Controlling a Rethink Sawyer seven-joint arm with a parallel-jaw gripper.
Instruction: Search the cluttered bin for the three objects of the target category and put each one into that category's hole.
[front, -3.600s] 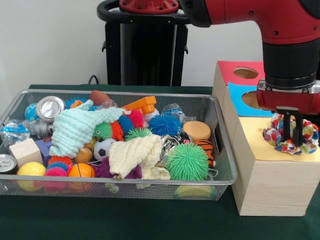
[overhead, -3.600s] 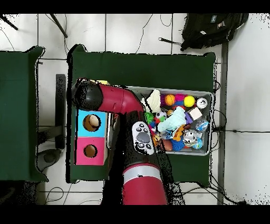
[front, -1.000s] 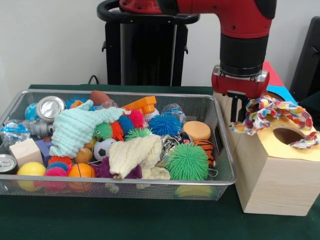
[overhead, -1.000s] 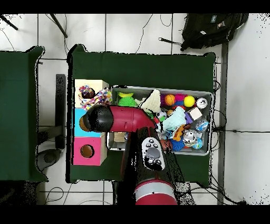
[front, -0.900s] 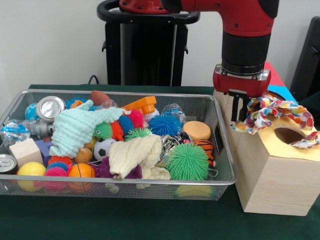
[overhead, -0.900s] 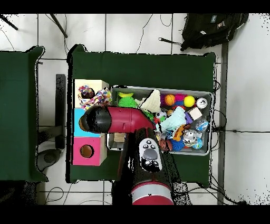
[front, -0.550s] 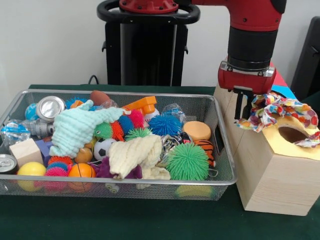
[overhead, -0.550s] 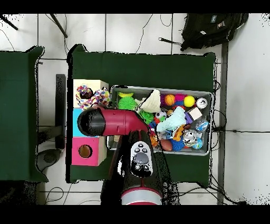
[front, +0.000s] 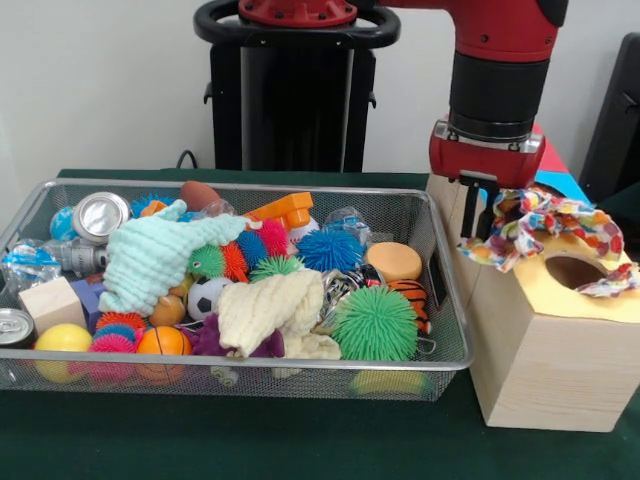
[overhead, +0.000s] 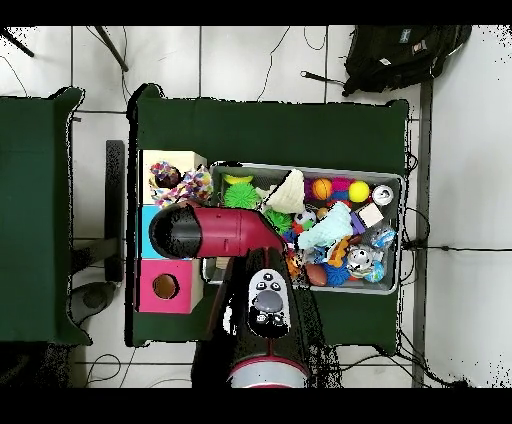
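A polka-dot cloth (front: 545, 222) lies bunched on the yellow top (front: 560, 295) of the pale wooden box, around the far rim of the round hole (front: 575, 270). One end hangs over the box's left edge and another end lies to the right of the hole. My gripper (front: 478, 212) hangs at the box's left edge, right against the cloth's left end. In the overhead view the cloth (overhead: 182, 184) shows on the yellow box, and my arm hides the gripper. The wire-mesh bin (front: 440, 300) stands left of the box. No other polka-dot cloth shows in it.
The bin holds a mint-green cloth (front: 150, 260), a cream cloth (front: 270, 310), a green spiky ball (front: 375, 322), cans, balls and wooden blocks. Slivers of the blue-topped box (front: 560, 185) and the red-topped box (front: 540, 140) show behind the yellow one. A black backpack (overhead: 400, 50) lies on the floor.
My gripper left the hole, moved to the box's left edge and has come down slightly. The cloth, earlier bunched over the hole, now lies spread around it with the hole open.
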